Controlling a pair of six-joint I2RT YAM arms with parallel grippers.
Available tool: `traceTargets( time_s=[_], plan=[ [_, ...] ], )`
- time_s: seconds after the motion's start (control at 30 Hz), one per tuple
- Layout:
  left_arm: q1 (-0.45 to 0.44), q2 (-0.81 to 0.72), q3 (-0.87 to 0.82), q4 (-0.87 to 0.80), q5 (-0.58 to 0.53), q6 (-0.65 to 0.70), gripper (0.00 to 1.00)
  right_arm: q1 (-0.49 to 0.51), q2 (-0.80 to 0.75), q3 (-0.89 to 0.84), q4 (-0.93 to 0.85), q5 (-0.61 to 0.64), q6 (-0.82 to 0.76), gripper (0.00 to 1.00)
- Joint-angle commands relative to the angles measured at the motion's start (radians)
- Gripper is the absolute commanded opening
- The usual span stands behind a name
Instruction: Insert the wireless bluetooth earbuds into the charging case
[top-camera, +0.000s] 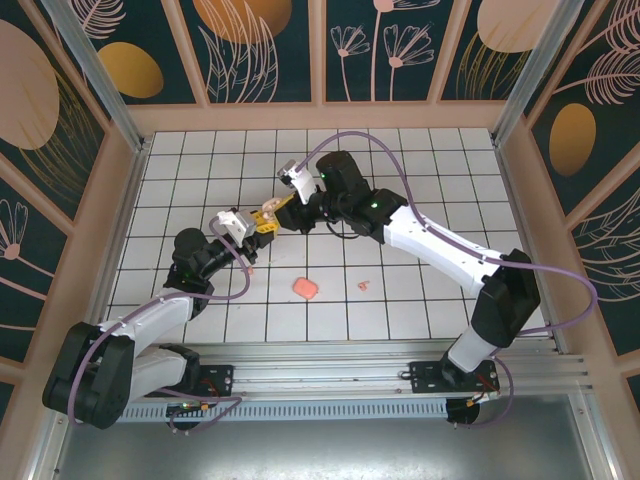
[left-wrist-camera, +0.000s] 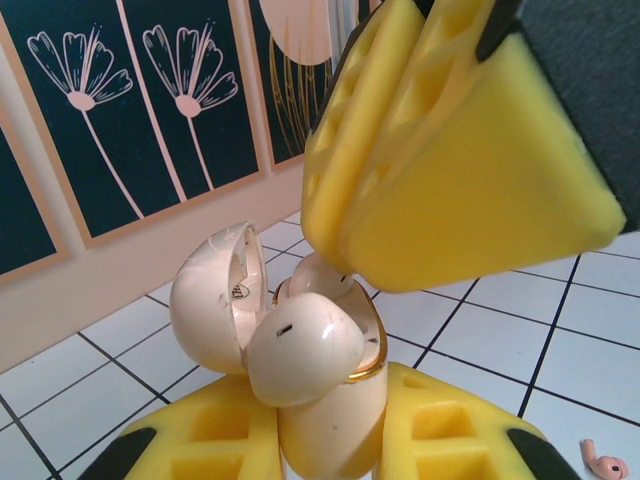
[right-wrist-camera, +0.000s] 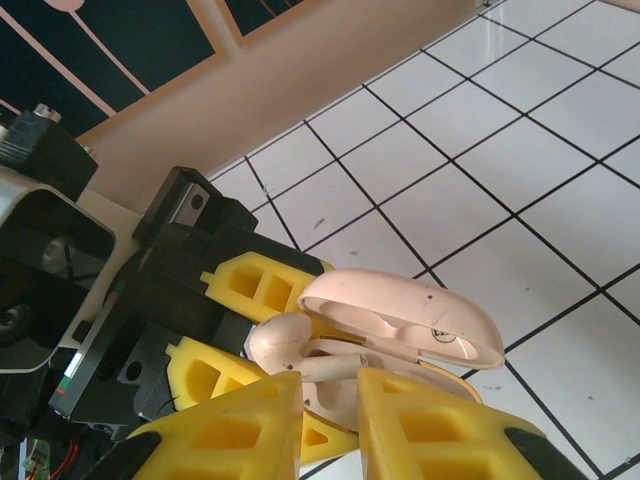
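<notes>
The cream charging case (left-wrist-camera: 335, 425) is held upright off the table, with my left gripper (left-wrist-camera: 325, 445) shut on its body and its lid (left-wrist-camera: 205, 310) swung open. One cream earbud (left-wrist-camera: 300, 350) rests in the case's mouth nearest the left wrist camera. A second earbud (left-wrist-camera: 318, 277) sits behind it under the tips of my right gripper (left-wrist-camera: 342, 262). In the right wrist view, my right gripper (right-wrist-camera: 330, 400) reaches for a cream earbud (right-wrist-camera: 285, 340) at the open case (right-wrist-camera: 400, 320). From above, both grippers meet at the case (top-camera: 268, 212).
A salmon-pink rounded-square piece (top-camera: 306, 288) lies on the white grid table (top-camera: 420, 180) in front of the arms. A tiny pink bit (top-camera: 364, 285) lies to its right and also shows on the table (left-wrist-camera: 603, 462). Wooden walls ring the table.
</notes>
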Motion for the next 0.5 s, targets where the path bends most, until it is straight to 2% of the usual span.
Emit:
traceTargets(
  time_s=[0.0, 0.3, 0.47],
  plan=[
    [-0.006, -0.007, 0.029, 0.005, 0.003, -0.005, 0.02, -0.016, -0.061, -0.029, 0.054, -0.026, -0.003, 0.26],
    [-0.006, -0.006, 0.034, -0.005, 0.02, -0.005, 0.02, -0.045, -0.164, -0.14, 0.175, -0.055, -0.132, 0.34],
    [-0.007, -0.006, 0.034, -0.007, 0.02, -0.005, 0.02, -0.046, -0.206, -0.18, 0.22, -0.051, -0.273, 0.35]
  ],
)
